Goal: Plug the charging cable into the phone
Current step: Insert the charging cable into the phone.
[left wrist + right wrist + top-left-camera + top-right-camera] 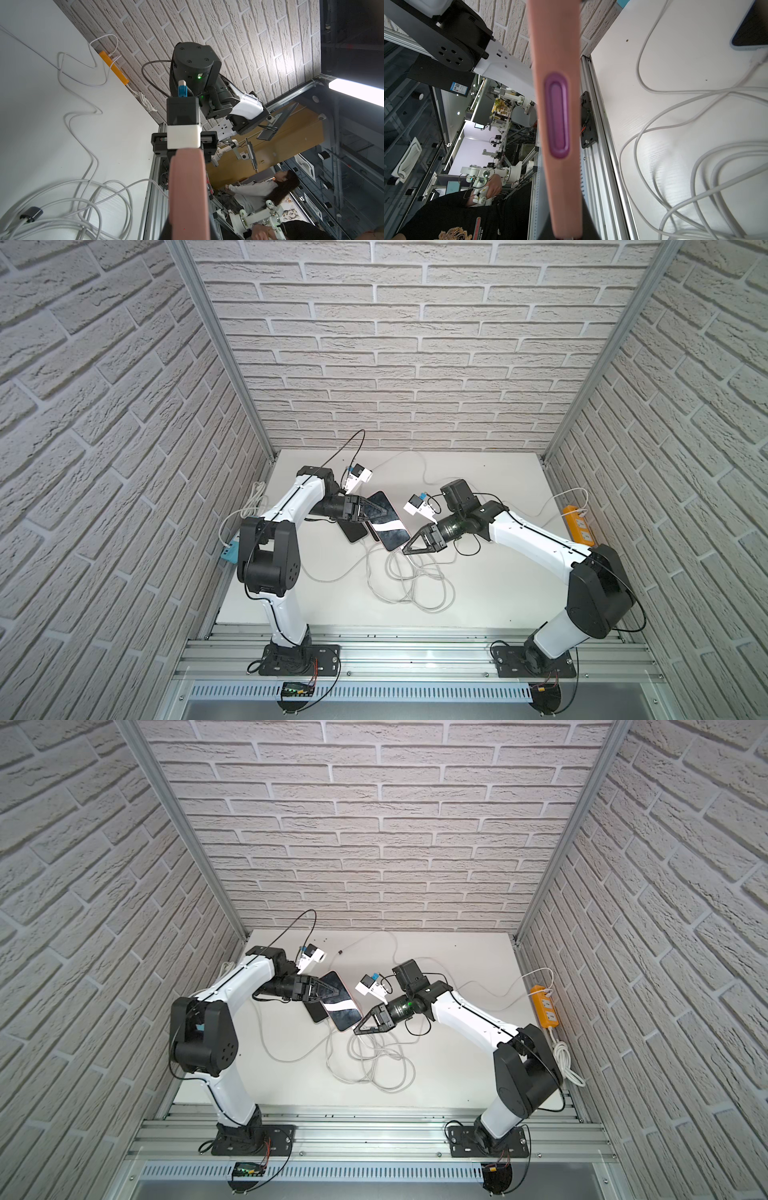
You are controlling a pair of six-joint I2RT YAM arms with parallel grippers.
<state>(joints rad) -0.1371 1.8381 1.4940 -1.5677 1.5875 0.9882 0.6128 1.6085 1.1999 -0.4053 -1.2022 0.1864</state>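
The phone (388, 531) (343, 1013) has a pink case and a dark glossy screen, and it is lifted off the white table between both arms. My left gripper (394, 510) (347, 991) is shut on its far end; its pink edge (187, 187) shows in the lower middle of the left wrist view. My right gripper (405, 549) (356, 1029) is shut at the phone's near end, where the white charging cable (415, 576) (376, 1052) comes out. The plug itself is hidden between the fingers. In the right wrist view the phone's edge (556, 52), with a purple side button, runs down into the jaws.
A second dark phone (353, 531) lies on the table (478, 593) under the lifted one, and a blue-cased phone (751, 25) shows with a cable in it. Loose white cable loops (695, 93) lie near the middle. An orange power strip (577, 524) sits by the right wall and a blue charger (230, 552) by the left wall.
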